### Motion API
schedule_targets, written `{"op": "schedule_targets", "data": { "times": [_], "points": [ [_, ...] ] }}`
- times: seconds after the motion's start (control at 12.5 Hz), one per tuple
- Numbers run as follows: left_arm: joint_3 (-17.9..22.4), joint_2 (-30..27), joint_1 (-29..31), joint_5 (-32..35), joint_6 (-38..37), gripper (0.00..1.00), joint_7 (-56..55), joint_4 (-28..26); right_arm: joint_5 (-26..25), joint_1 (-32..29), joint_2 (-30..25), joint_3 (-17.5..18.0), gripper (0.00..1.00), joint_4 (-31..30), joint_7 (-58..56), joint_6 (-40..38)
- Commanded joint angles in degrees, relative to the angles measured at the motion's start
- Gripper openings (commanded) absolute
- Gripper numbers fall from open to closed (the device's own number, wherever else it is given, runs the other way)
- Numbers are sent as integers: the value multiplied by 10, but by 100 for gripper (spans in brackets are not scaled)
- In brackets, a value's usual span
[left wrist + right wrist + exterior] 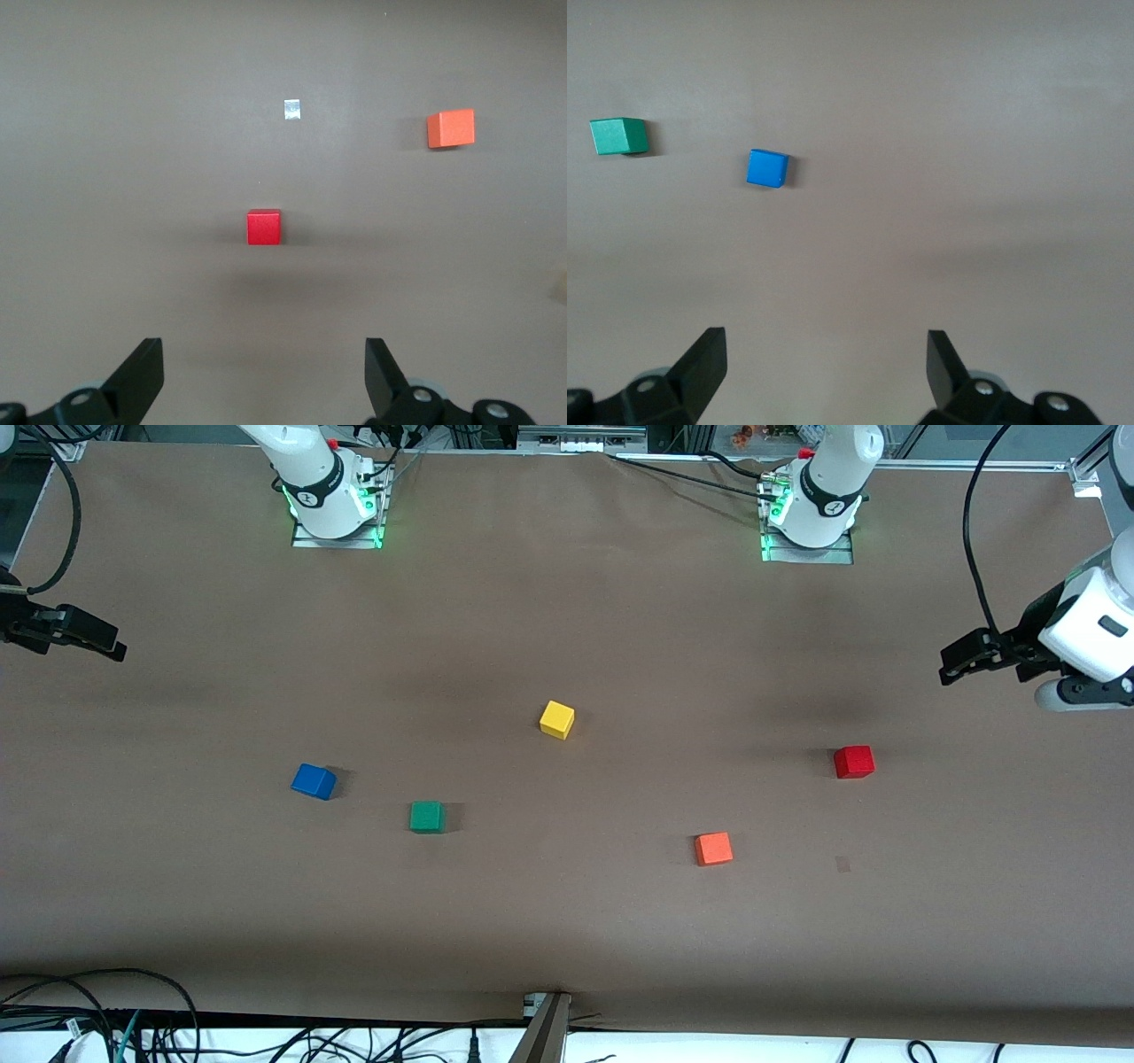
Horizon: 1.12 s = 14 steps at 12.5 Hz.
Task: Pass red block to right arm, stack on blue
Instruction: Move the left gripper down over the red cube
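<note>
— Five cubes lie on the brown table (pixel 567 602), and we see none of them touching another. Where do we find the red block (pixel 854 762)?

— We find it toward the left arm's end of the table, resting flat on the paper, with the orange cube (pixel 713 849) nearer the front camera and toward the middle. In the left wrist view we see the red block (pixel 263 227) well clear of the fingertips (pixel 142 372), and a small pale mark (pixel 293 109) on the paper near it.

— And the blue cube (pixel 314 781)?

— We place it toward the right arm's end, with the green cube (pixel 426 816) near it and slightly closer to the front camera. The yellow cube (pixel 556 719) sits around the middle, farther from that camera than the green one.

— How do we read the left gripper (pixel 961 662)?

— We see it up in the air over the table's edge at its own end, fingers spread wide, holding nothing.

— And the right gripper (pixel 111 646)?

— We see it over its own end of the table, also spread wide and empty; its wrist view shows the blue cube (pixel 767 168) and green cube (pixel 618 135) apart from its fingertips (pixel 704 367).
</note>
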Motion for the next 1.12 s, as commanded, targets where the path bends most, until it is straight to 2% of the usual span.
{"op": "schedule_targets", "data": {
  "times": [0.0,0.16,0.4,0.64,0.72,0.88,1.04],
  "points": [
    [1,7,2,-7,2,100,-2,8,0,0,-11,-1,100,-15,10,-4],
    [-2,37,-3,-5,-1,100,-1,8,0,0,-11,-1,100,-16,11,-2],
    [1,47,3,-10,-1,100,-2,7,0,0,-8,-1,100,-16,10,-1],
    [1,82,-4,0,0,100,0,6,0,0,-6,-1,100,-17,10,2],
    [1,117,-4,9,-5,100,4,8,0,0,-5,-1,100,-20,10,6],
    [2,131,-2,14,-6,100,20,13,0,0,3,-1,100,-20,11,15],
    [-4,152,-8,65,-1,100,12,5,0,0,9,-1,100,-21,11,20]
  ]
}}
